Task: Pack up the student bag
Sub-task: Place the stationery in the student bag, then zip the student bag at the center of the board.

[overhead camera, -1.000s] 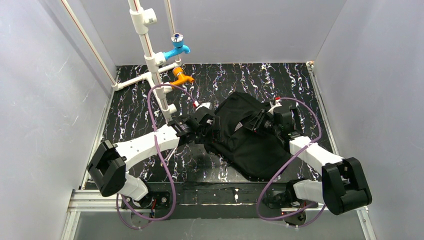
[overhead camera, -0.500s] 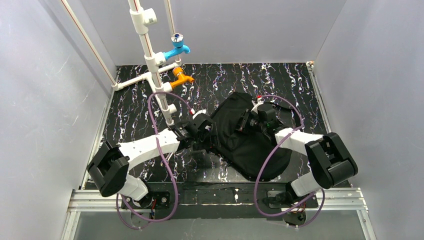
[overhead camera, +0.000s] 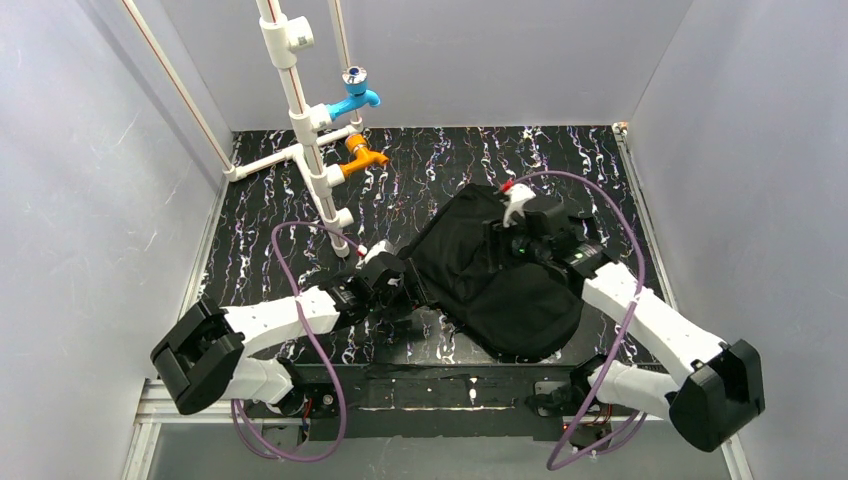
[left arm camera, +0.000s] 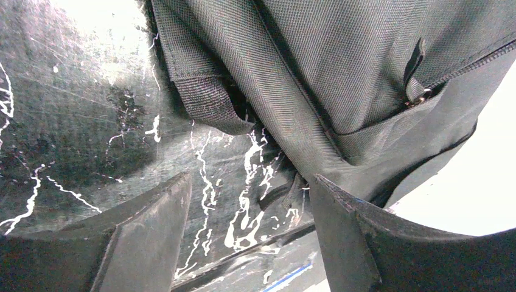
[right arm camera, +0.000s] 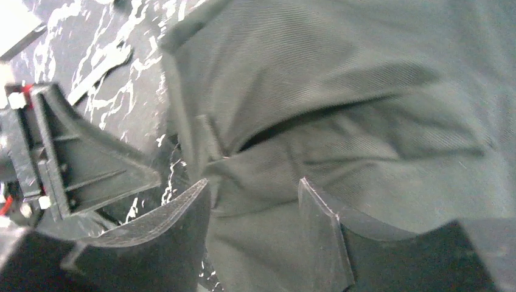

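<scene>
On the marbled black table (overhead camera: 270,215), left to right: left gripper (overhead camera: 392,283), jaws spread and empty, low at the bag's left edge, probably placed to catch a strap (left arm camera: 204,100); student bag (overhead camera: 480,275), black woven fabric, slumped flat mid-table, zipper partly visible; right gripper (overhead camera: 500,238), jaws spread over its top, pinching nothing.

left arm (overhead camera: 290,312) stretched low, forearm angled up-right | left gripper (left arm camera: 249,231) fingers spread apart, nothing between | right arm (overhead camera: 650,315) reaching up-left from base | right gripper (right arm camera: 255,225) fingers parted, pointing down-left, nothing clamped
</scene>
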`<state>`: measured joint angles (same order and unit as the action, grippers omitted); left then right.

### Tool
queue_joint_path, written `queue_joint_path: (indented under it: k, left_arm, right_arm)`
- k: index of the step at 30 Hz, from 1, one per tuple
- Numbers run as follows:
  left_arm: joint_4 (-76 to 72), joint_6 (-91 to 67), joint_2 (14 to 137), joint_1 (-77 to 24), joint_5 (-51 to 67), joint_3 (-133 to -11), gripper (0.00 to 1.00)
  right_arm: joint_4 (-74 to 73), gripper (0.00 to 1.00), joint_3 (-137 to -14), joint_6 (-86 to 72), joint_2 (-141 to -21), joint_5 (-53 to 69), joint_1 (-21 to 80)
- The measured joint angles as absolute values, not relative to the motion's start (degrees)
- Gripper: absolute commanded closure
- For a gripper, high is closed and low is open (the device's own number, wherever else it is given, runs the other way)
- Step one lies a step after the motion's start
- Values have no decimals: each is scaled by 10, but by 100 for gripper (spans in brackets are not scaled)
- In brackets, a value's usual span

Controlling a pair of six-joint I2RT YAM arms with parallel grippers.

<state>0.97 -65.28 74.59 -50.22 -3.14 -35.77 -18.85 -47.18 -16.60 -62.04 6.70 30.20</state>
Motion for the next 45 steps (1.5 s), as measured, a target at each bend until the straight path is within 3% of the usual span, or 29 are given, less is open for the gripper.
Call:
queue_joint_path:
  k: [6, 17, 19, 21, 22, 27, 32, 40, 41, 45]
  left_arm:
    - [-15, -702, 735, -502, -28, -344, 33]
    - [-28, -747, 706, -502, -24, -323, 34]
    - [-30, -757, 706, -502, -21, -323, 34]
    - [-30, -769, 706, -502, -19, -323, 35]
    - [-30, -773, 706, -502, -18, -323, 37]
    - [-101, -827, 773, -455, 41, -327, 53]
    - [-176, -859, 846, -437, 70, -335, 46]
    - [-203, -877, 879, -447, 81, -363, 45]
    - [-204, -881, 882, -448, 81, -363, 46]
    - [-215, -888, 907, -452, 81, -371, 70]
  right_arm:
    - [-196, 35, -539, -85, -713, 18, 446]
    - [-210, 48, -614, 8, -857, -145, 550]
    - [-210, 60, -614, 20, -873, -177, 556]
    - [-207, 82, -613, 32, -893, -227, 563]
    - [-192, 99, -606, 32, -894, -258, 566]
    - [-122, 99, -532, -16, -809, -235, 556]
    - [-94, 99, -497, -76, -727, -147, 497]
    - [-83, 99, -488, -118, -717, -79, 476]
    - [-83, 99, -488, -120, -717, -74, 476]
    - [-84, 99, -488, -133, -714, -66, 472]
